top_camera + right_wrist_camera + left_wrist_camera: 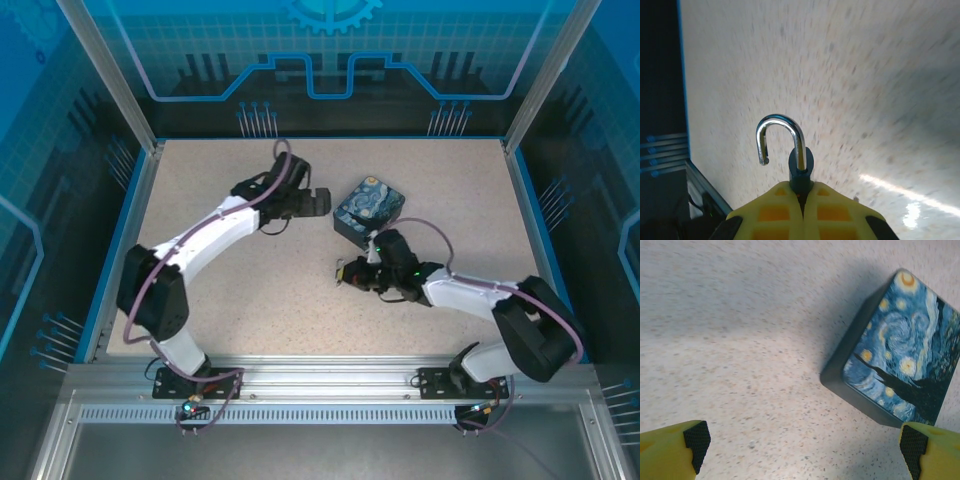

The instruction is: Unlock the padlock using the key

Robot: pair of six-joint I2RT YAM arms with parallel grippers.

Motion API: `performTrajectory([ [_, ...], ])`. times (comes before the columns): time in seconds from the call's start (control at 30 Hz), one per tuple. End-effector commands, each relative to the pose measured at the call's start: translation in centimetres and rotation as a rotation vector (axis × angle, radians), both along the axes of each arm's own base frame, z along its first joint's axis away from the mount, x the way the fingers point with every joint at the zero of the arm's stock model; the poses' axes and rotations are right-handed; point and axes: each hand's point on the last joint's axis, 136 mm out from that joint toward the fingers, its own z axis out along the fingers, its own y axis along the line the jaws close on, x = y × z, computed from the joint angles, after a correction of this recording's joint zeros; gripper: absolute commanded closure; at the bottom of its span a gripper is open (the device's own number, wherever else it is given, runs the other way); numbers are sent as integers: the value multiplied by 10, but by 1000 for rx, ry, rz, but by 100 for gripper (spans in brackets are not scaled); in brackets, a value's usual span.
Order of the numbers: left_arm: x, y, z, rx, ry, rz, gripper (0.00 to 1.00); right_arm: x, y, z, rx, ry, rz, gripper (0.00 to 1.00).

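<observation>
Looking down from the overhead camera, I have the right pincer [347,272] low over the middle of the desk [250,290], pointing left, on the near side of the starry-night box [368,208] and apart from it. On its wrist camera the right pincer [802,192] has its two yellow fingers [775,215] pressed together with the padlock [801,165] clamped between them. Just the top of the dark blue body pokes out past the tips, and the bright metal shackle [780,122] arches up from it. The shackle's right leg runs down into the body, while its left leg seems to end free beside it, though the desk behind is blurred and I can't be certain of that gap. From overhead the lock's bright shackle just shows past the fingertips. The left pincer [320,203] sits farther back, just left of the box and aimed at it. On its own camera the left pincer [805,442] is spread wide, with the black pads [697,440] at opposite bottom corners and nothing between them but bare speckled desk [740,340]. The box [900,350] lies flat ahead and to the right, printed lid up, with one corner near the right-hand pad.
</observation>
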Motion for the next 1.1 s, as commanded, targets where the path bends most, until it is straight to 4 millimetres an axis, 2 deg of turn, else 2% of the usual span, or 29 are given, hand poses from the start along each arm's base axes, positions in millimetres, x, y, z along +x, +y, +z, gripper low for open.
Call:
performTrajectory([
  [0.0,-11,32,3,-26,11,78,1,-3,40,-3,-2,-6,48,100],
  [0.13,-25,65,7,-14,13,131,1,-10,96,-7,29,4,154,100],
  [0.17,-27,69,8,-15,13,139,1,-13,103,-10,30,13,173,100],
  [0.2,-30,74,9,-16,12,149,1,-8,116,-5,48,5,182,100],
  [0.3,-38,81,11,-13,18,157,1,-2,128,-11,53,21,199,100],
  [0.43,-46,82,9,-22,30,158,1,8,118,-24,13,44,190,100],
  [0.53,-49,83,8,-31,26,164,1,11,106,-35,-9,82,186,91],
  [0.6,-50,83,7,-39,27,166,1,10,99,-41,-26,103,183,84],
  [0.73,-49,81,8,-48,29,165,1,8,84,-44,-62,118,158,58],
  [0.83,-49,80,9,-50,29,162,1,5,66,-38,-86,104,125,39],
  [0.87,-48,80,10,-51,27,162,1,7,62,-31,-76,85,115,36],
  [0.93,-47,80,12,-53,23,162,1,1,48,-29,-87,84,101,32],
  [1.07,-46,79,14,-57,19,162,1,0,30,-2,-105,16,89,25],
])
